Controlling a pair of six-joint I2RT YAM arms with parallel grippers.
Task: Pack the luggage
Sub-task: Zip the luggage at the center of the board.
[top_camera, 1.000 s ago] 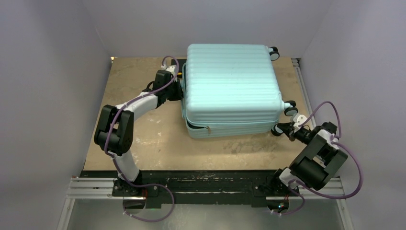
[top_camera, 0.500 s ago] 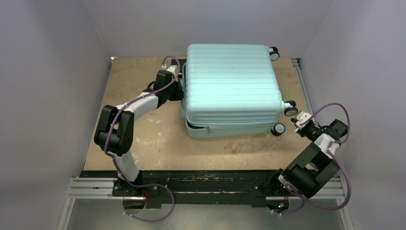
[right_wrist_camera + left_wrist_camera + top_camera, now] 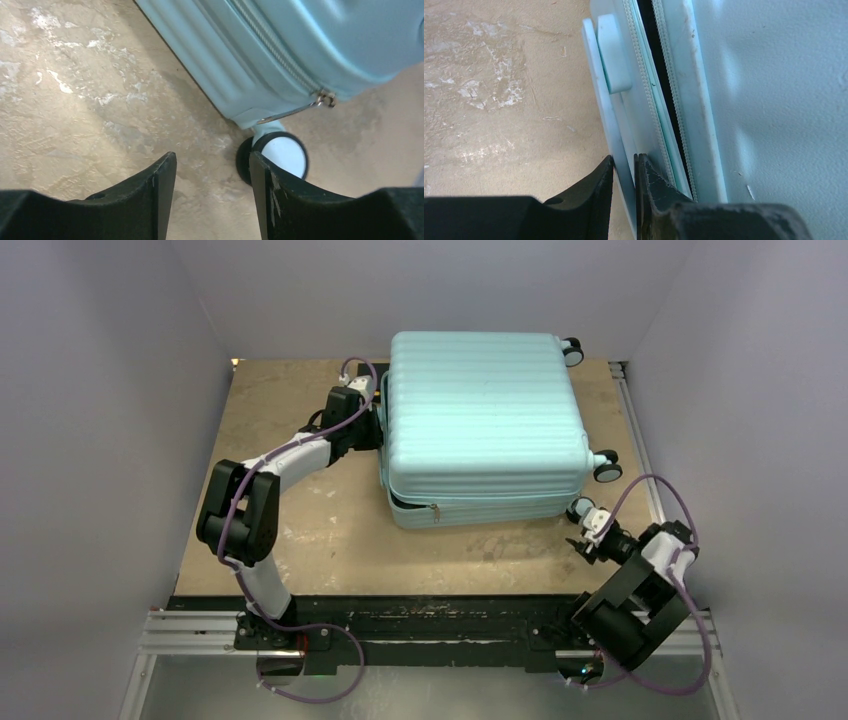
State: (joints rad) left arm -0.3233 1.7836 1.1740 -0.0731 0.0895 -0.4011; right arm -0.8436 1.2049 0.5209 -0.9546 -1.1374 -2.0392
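Left jaws: nearly closed, pinching a thin pale edge strip (image 3: 596, 85) on the left side of the luggage (image 3: 480, 410). Right jaws: parted and empty, low over the surface (image 3: 290, 430), just short of a corner wheel (image 3: 280, 155). The zip pull (image 3: 325, 97) hung just above that wheel. The luggage lay flat, lid down, mid-surface toward the far wall. A dark gap showed between the zip teeth on the left and near sides. Contents were hidden. Judged: lid lowered; zipping shut remained.
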